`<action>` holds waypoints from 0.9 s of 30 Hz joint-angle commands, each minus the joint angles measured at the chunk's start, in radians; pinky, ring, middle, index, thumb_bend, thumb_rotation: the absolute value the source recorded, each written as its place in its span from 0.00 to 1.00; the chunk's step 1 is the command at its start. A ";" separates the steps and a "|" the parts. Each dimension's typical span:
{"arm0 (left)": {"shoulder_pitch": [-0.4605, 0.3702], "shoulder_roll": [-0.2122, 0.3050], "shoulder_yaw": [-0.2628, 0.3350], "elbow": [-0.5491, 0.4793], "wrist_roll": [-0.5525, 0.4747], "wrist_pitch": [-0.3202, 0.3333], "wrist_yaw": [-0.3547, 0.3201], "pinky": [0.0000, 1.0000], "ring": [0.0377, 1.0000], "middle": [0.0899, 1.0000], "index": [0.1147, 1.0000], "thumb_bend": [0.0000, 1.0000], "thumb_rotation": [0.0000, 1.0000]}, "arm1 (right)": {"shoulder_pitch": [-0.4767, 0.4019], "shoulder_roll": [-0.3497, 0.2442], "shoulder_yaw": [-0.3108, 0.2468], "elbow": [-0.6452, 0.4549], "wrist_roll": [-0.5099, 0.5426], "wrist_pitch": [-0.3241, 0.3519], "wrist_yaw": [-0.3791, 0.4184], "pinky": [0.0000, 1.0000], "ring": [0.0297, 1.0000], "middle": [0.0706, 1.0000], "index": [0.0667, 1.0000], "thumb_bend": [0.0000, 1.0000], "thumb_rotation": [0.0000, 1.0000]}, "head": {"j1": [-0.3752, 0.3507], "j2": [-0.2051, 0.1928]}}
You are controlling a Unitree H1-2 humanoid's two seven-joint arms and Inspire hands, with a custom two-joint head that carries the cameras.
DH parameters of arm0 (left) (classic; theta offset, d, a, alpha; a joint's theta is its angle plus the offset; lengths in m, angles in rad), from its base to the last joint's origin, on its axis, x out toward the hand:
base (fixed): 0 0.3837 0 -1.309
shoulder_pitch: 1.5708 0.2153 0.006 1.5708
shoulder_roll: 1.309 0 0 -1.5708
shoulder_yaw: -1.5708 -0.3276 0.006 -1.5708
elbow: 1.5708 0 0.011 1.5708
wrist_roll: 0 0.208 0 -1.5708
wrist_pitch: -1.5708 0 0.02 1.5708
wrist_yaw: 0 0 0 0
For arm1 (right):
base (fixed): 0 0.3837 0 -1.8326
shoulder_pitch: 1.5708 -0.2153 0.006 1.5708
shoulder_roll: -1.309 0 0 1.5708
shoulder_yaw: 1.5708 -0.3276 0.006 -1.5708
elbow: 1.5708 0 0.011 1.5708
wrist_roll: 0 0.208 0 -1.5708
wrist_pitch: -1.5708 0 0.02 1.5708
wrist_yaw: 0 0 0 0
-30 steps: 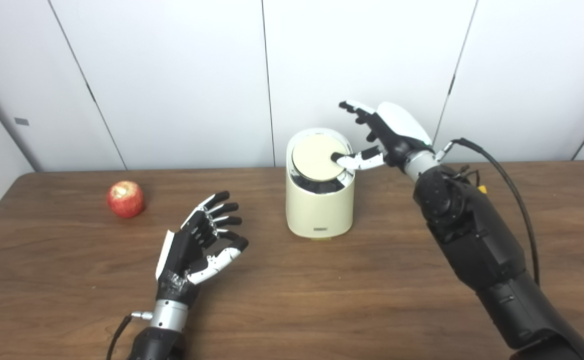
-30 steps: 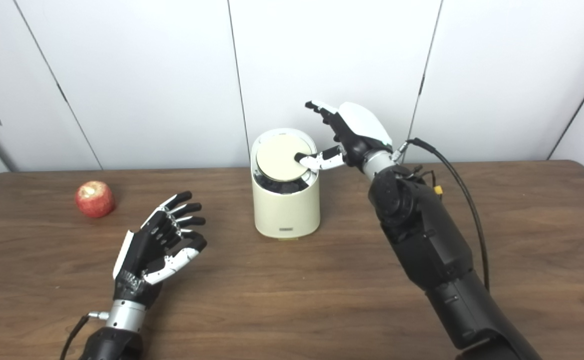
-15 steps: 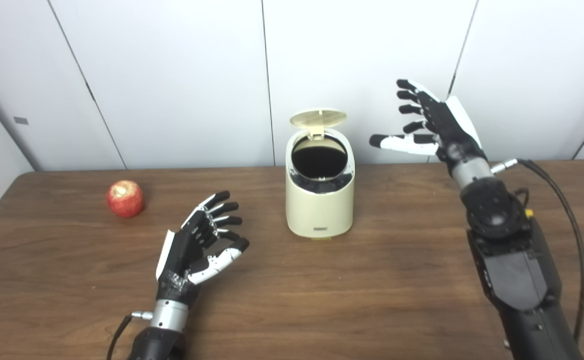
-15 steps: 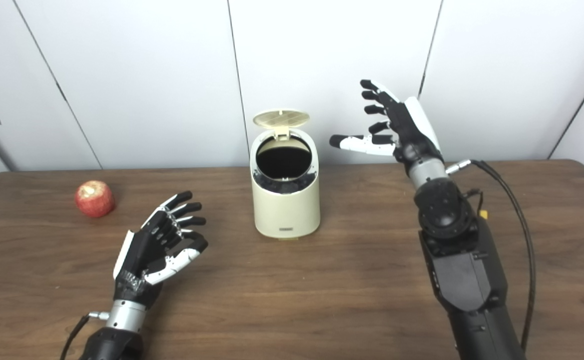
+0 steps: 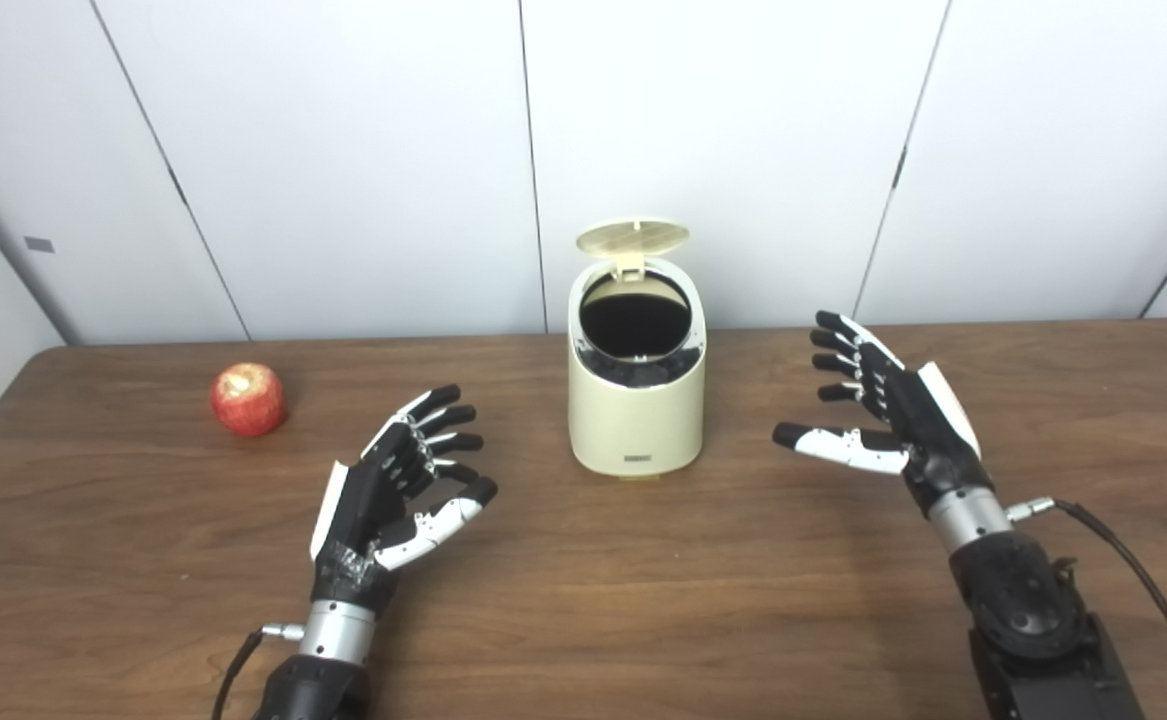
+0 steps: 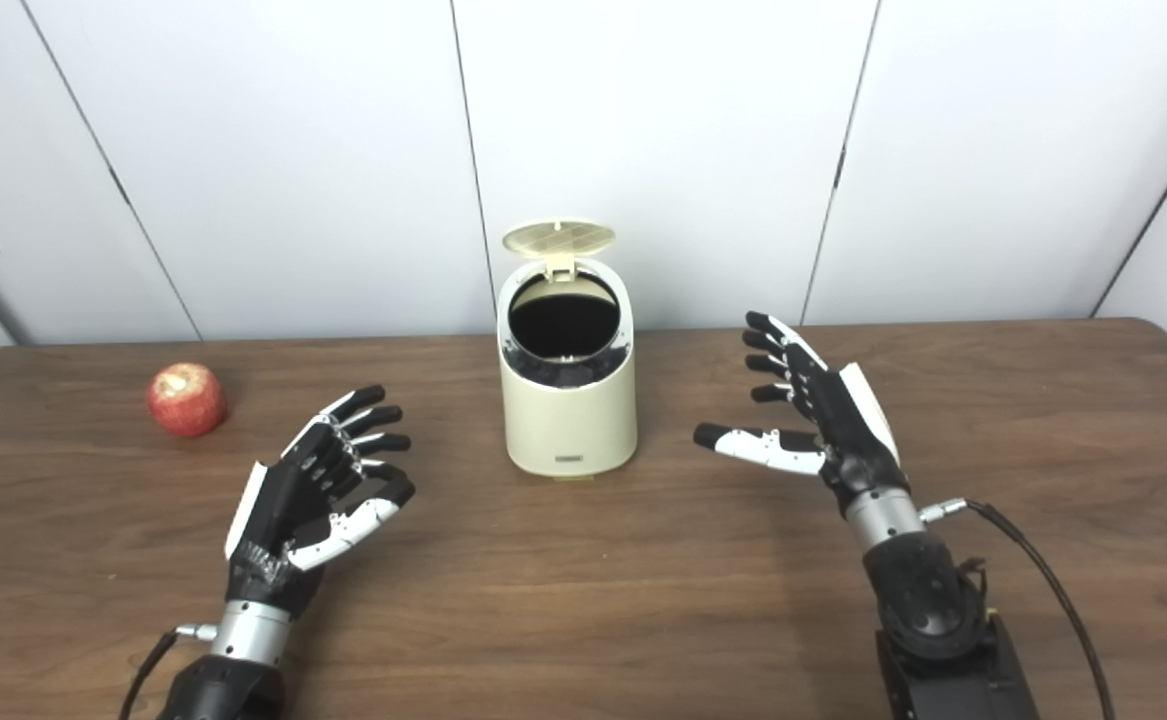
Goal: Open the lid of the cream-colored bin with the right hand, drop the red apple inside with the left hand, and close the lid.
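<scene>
The cream-colored bin (image 5: 635, 420) stands at the table's middle back. Its round lid (image 5: 632, 236) is flipped up at the rear and the dark opening shows. The red apple (image 5: 248, 399) lies on the table at the far left. My left hand (image 5: 398, 492) is open and empty, hovering over the table between the apple and the bin. My right hand (image 5: 883, 415) is open and empty, low over the table to the right of the bin and apart from it.
The brown wooden table (image 5: 583, 600) runs across the whole view, with white wall panels behind it. A black cable (image 5: 1143, 590) trails from my right wrist at the lower right.
My right hand pressed the lid, which sprang open. The hand then lifted away and came down to the right of the bin. The left hand and apple have not moved.
</scene>
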 commanded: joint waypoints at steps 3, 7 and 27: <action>0.031 -0.003 0.013 -0.018 0.032 -0.037 0.034 0.55 0.67 0.75 0.81 0.66 0.08 | -0.005 0.001 0.004 -0.048 -0.009 -0.007 -0.024 0.69 0.82 0.87 0.89 0.75 0.31 | 0.071 -0.009; 0.023 -0.008 0.052 -0.048 0.179 -0.082 0.145 0.56 0.67 0.76 0.79 0.68 0.18 | 0.009 -0.001 -0.002 -0.031 0.005 -0.024 -0.020 0.73 0.84 0.88 0.91 0.74 0.28 | 0.151 -0.028; -0.180 0.165 0.262 -0.014 0.400 -0.060 0.457 0.72 0.81 0.82 0.80 0.74 0.19 | 0.017 -0.010 -0.002 -0.087 0.021 0.058 -0.001 0.73 0.85 0.88 0.90 0.70 0.12 | 0.253 -0.090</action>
